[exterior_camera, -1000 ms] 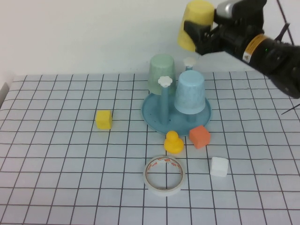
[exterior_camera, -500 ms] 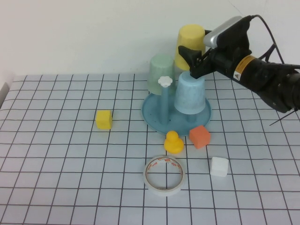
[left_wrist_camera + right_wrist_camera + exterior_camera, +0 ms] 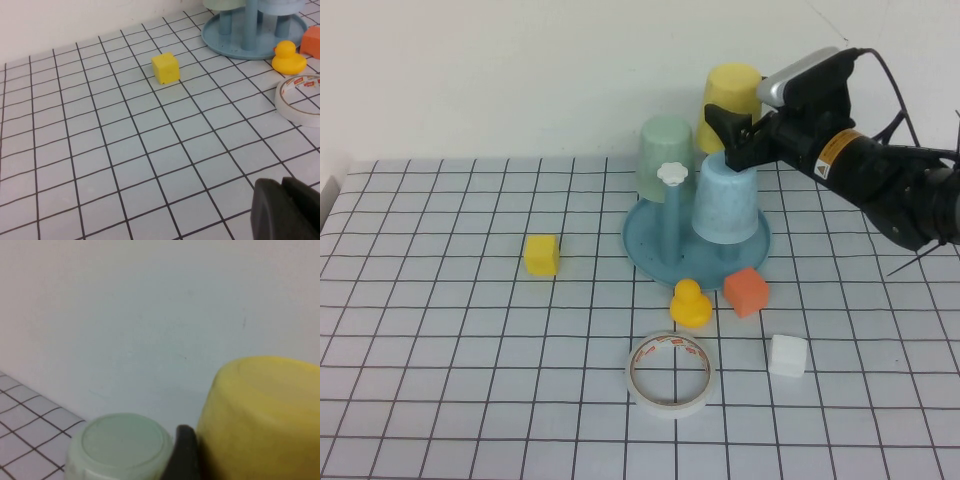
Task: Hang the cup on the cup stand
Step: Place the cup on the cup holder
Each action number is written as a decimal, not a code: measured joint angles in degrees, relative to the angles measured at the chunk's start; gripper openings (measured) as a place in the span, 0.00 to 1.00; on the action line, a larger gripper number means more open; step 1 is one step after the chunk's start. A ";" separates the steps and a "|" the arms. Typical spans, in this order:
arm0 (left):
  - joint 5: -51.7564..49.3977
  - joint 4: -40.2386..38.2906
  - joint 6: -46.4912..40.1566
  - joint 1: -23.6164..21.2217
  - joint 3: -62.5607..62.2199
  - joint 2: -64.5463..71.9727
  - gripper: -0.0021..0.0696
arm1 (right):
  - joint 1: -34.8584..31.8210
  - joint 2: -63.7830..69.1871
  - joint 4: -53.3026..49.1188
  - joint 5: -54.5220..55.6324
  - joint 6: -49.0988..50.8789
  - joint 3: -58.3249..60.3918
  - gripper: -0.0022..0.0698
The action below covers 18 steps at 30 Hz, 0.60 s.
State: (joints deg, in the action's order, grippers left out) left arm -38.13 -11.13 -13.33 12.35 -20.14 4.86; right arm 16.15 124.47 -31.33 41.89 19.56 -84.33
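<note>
Right gripper point(image 3: 732, 128) at rear of cup stand point(image 3: 650, 250), fingers clamped on yellow cup point(image 3: 731, 95). Cup inverted, slightly tilted, above rear of stand, behind light blue cup point(image 3: 726, 197) and beside pale green cup point(image 3: 665, 150); peg under it hidden, seating not verifiable. White flower knob point(image 3: 671, 173) on front peg bare. Left gripper point(image 3: 287, 210) well above desk point(image 3: 100, 150), away from stand, fingers together, holding nothing. Yellow cube point(image 3: 541, 254), duck point(image 3: 690, 303), orange block point(image 3: 747, 291), tape roll point(image 3: 669, 373), white block point(image 3: 787, 355) on desk.
</note>
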 joint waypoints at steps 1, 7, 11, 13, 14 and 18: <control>0.00 0.00 0.00 0.00 0.00 0.00 0.03 | 0.00 0.00 0.30 -0.28 0.41 0.00 0.85; 0.00 0.00 0.00 0.00 0.00 0.00 0.03 | 0.12 0.00 1.23 -4.59 2.36 -0.26 0.95; 0.00 0.00 0.00 0.00 0.00 0.00 0.03 | 0.12 -0.10 1.23 -5.50 3.95 -0.26 0.96; 0.00 0.00 0.00 0.00 0.00 0.00 0.03 | 0.12 -0.35 0.91 -5.85 4.80 -0.26 0.96; 0.00 0.00 0.00 0.00 0.00 0.00 0.03 | 0.12 -0.60 0.62 -6.18 4.96 -0.26 0.96; 0.00 0.00 0.00 0.00 0.00 0.00 0.03 | 0.21 -2.23 -1.30 -7.01 5.17 -0.26 0.96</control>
State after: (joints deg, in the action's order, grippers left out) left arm -38.13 -11.13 -13.33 12.35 -20.14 4.86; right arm 16.36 122.23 -32.63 34.88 24.73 -84.59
